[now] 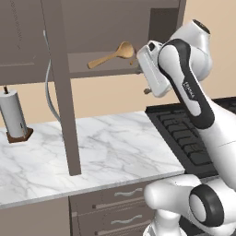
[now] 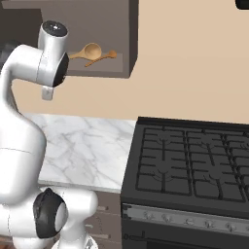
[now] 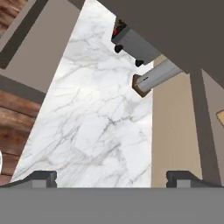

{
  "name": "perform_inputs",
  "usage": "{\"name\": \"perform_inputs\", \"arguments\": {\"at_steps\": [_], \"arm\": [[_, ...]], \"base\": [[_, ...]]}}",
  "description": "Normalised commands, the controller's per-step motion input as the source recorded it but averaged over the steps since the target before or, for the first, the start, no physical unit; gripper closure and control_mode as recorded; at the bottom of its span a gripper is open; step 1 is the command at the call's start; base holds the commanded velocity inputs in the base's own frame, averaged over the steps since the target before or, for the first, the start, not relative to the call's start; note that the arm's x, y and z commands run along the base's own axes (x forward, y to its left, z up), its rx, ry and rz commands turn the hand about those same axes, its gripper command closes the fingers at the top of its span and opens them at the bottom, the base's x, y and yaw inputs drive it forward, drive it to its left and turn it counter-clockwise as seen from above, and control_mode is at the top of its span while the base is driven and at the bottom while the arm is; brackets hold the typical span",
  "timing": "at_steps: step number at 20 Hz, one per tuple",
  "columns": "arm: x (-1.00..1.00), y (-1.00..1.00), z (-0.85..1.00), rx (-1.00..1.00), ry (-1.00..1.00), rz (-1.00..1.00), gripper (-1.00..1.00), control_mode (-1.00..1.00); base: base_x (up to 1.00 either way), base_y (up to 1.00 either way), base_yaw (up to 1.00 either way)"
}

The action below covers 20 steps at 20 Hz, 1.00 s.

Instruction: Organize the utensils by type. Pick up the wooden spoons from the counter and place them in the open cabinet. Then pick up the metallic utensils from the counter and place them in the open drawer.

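The wooden spoon [image 1: 113, 55] lies on the shelf inside the open cabinet [image 1: 60, 92]. The claw [image 3: 111, 177] stands wide and holds nothing, looking over the marble surface [image 3: 100, 118] near the paper towel roll [image 3: 158, 75].

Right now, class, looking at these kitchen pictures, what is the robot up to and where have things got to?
The wooden spoon lies on the shelf of the open cabinet, so that part looks done. The robot's gripper is open and holds nothing; the hand is raised beside the cabinet, its camera looking down along the marble counter. A paper towel roll stands on the counter, well away from the black stove. No metal spoons can be seen from here.
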Motion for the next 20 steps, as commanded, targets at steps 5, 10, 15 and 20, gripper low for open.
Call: {"name": "perform_inputs", "arguments": {"at_steps": [5,10,15,20], "arm": [[-0.57,-0.26,-0.38,-0.18,0.09,-0.06,-1.00,-1.00],[-0.27,-0.19,-0.35,-0.23,0.22,-0.03,-1.00,-1.00],[0.00,-0.02,-0.02,-0.02,0.03,0.00,-1.00,-1.00],[0.00,0.00,0.00,0.00,0.00,0.00,-1.00,1.00]], "base": [[0.00,0.00,0.00],[0.00,0.00,0.00],[0.00,0.00,0.00],[-0.85,-0.24,0.00]]}}
